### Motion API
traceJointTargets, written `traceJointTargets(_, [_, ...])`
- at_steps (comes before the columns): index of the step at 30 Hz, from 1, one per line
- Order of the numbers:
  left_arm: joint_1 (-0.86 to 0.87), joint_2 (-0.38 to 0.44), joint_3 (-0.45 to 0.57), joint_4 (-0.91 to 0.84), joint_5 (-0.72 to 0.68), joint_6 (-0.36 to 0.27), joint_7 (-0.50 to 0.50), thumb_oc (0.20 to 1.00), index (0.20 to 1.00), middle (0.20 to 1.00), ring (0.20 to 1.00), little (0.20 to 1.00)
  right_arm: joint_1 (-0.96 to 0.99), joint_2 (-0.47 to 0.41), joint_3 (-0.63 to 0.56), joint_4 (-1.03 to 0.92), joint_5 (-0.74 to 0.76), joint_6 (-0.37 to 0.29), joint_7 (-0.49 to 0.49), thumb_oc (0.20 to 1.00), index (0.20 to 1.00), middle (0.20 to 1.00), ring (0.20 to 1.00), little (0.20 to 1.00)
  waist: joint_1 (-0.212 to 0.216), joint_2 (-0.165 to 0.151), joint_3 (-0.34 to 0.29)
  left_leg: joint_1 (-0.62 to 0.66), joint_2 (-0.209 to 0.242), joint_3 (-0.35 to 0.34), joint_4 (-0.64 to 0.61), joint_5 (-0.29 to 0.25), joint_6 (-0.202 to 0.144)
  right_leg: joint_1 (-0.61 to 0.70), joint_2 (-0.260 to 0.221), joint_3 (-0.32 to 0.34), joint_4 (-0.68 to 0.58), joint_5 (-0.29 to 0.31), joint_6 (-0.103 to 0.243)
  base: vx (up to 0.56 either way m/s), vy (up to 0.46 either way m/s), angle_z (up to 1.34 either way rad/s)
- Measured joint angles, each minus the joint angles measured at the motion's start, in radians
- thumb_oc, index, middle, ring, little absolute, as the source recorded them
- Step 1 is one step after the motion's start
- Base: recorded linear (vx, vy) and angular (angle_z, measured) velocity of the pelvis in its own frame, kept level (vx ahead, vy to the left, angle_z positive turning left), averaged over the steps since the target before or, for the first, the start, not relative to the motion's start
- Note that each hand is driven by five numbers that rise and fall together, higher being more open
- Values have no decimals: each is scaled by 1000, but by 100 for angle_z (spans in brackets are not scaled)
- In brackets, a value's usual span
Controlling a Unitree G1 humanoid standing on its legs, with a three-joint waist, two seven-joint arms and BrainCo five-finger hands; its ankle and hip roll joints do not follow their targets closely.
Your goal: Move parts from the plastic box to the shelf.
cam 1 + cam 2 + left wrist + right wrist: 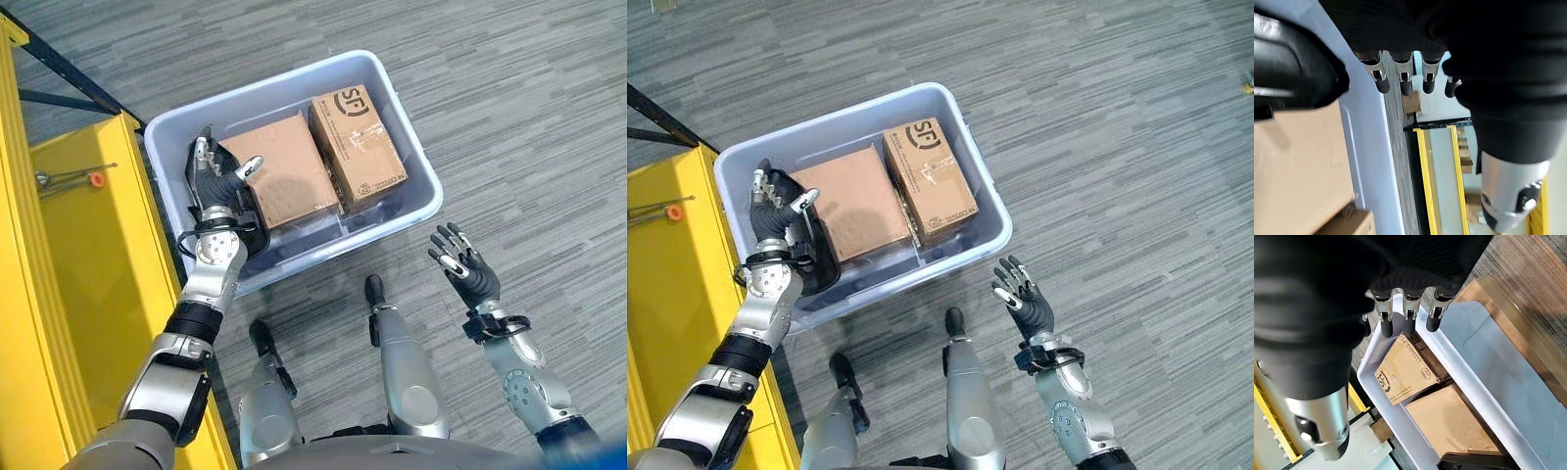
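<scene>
A pale blue-grey plastic box [411, 211] w/ rounded corners sits on grey carpet just beside a yellow metal shelf [88, 284], which runs along the robot's left. Inside the box lie two brown cardboard cartons: a plain carton [284, 171] nearer the shelf side and a printed carton [358, 145] touching its far flank; the part to shift is the black one by the left hand. The left hand [217, 181] is down inside the box at the end nearest the shelf, fingers relaxed and spread, thumb tip resting at or just over the plain carton's edge; it grips nothing, and the left wrist view shows its fingers [1404, 83] straight, w/ the carton face close by. The right hand [468, 269] hovers outside the box, above the carpet near the front rim, fingers fanned apart, palm turned toward the box, holding nothing. Judgement: this is the reach-in stage of the first pick, approx. at the task's start.
</scene>
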Motion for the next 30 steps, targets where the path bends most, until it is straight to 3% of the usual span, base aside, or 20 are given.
traceJointTargets(9, [-26, 2, 23, -30, 79, -1, 107, 1000, 1000, 1000, 1000, 1000, 2, -4, 10, 1, 3, -7, -5, 1000, 1000, 1000, 1000, 1000, -4, -12, 25, -21, 5, -8, 1, 7, -10, -25, 9, -5, 21, -9, -6, 0, -4, 1])
traceJointTargets(11, [-110, 28, -7, 136, 96, 3, 109, 1000, 1000, 1000, 1000, 1000, -2, -4, 34, 0, 15, -15, -4, 1000, 1000, 1000, 1000, 1000, -6, -23, 30, -29, 9, -7, 1, 12, -18, -38, 13, -4, 24, -7, -8, -10, -11, -4])
traceJointTargets(13, [-128, 37, -21, 184, 95, 4, 108, 1000, 1000, 1000, 1000, 1000, 1, -4, 47, -1, 20, -16, -3, 1000, 1000, 1000, 1000, 1000, -13, -32, 35, -30, 10, -5, 1, 13, -18, -41, 16, -3, 24, -5, -11, -19, -5, -6])
traceJointTargets(14, [-188, 44, -57, 312, 88, 11, 105, 1000, 1000, 1000, 1000, 1000, 1, -15, 65, -2, 20, -16, -2, 1000, 1000, 1000, 1000, 1000, -23, -40, 39, -33, 12, 0, 1, 13, -19, -47, 18, 1, 24, -5, -12, -14, -2, -6])
traceJointTargets(20, [-252, 44, -74, 448, 24, 29, 82, 1000, 1000, 1000, 1000, 1000, 4, -37, 75, -3, 22, -25, 0, 1000, 1000, 1000, 1000, 1000, -64, -48, 44, -60, 18, 5, 5, 16, -25, -79, 31, 9, 21, 10, -27, -5, -6, -8])
traceJointTargets(21, [-307, 50, -95, 561, 22, 46, 62, 1000, 1000, 1000, 1000, 1000, 4, -47, 76, -8, 22, -26, 2, 1000, 1000, 1000, 1000, 1000, -64, -50, 46, -60, 23, 5, 7, 19, -28, -80, 37, 13, 21, 12, -30, 6, -10, -11])
traceJointTargets(24, [-371, 42, -65, 687, -68, 63, 48, 1000, 1000, 1000, 1000, 1000, 3, -70, 91, -28, 24, -27, 3, 1000, 1000, 1000, 1000, 1000, -76, -53, 47, -69, 29, 7, 14, 19, -28, -88, 44, 17, 17, 13, -29, 64, 15, -10])
traceJointTargets(30, [-424, 66, 5, 775, -228, 103, 7, 1000, 1000, 1000, 1000, 1000, 4, -75, 97, -38, 50, -27, 6, 1000, 1000, 1000, 1000, 1000, -93, -54, 47, -87, 57, 23, 16, 20, -43, -119, 73, 24, 18, 15, -25, 50, 0, -12])
